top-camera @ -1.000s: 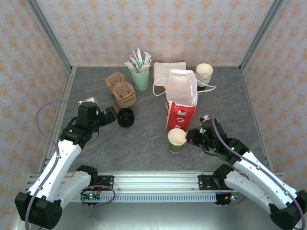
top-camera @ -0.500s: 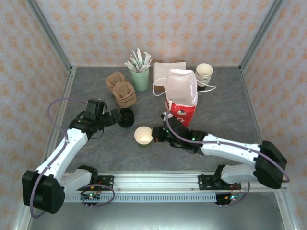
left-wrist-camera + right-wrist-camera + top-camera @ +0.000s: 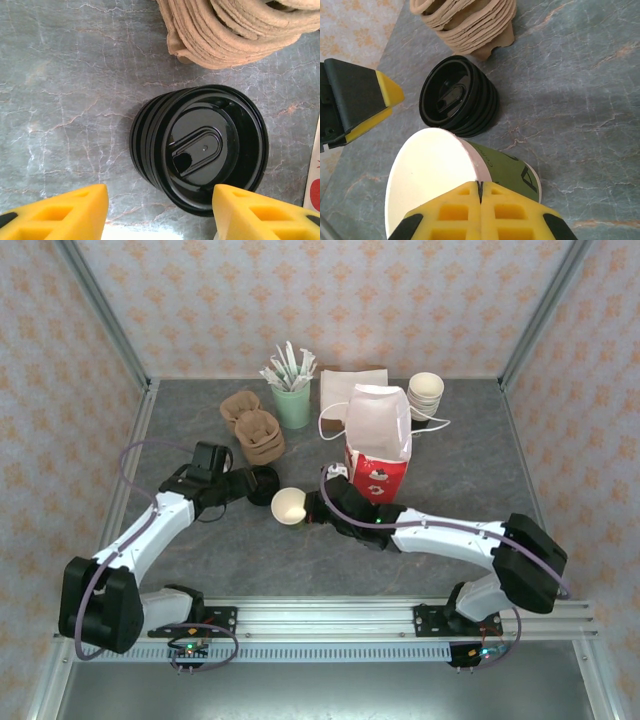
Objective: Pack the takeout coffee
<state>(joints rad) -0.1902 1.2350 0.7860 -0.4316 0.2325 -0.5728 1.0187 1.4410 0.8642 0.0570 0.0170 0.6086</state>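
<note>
Looking down on a grey marbled table [image 3: 200,550] inside a wallpapered booth, I see both arms reaching toward the middle.

The right pincer [image 3: 480,187] is pressed together on the near rim of the coffee cup [image 3: 435,175], with the paper wall caught between its yellow fingers. The cup is olive green outside and cream inside, and it has no lid on. It sits left of the red-and-white paper bag [image 3: 378,445] and just beside the stack of black lids [image 3: 200,150]. From the right wrist it looks tipped, its mouth turned toward that camera and part of its base ring showing. I cannot tell whether the base touches the table.

The left pincer [image 3: 159,205] stands apart, one yellow finger on each side of the lid stack's near edge. I cannot tell whether either finger touches the lids. The top lid lies with its raised sip tab facing up, and the stack leans a little.

Just behind the lids is a stack of brown pulp cup carriers [image 3: 260,435]. Further back stand a pale green cup of white sachets [image 3: 292,400], some napkins [image 3: 345,385], and a stack of lidless cream-rimmed cups [image 3: 425,392] to the right of the bag. The bag stands upright with its mouth open, and its white cord handles trail out on the table.
</note>
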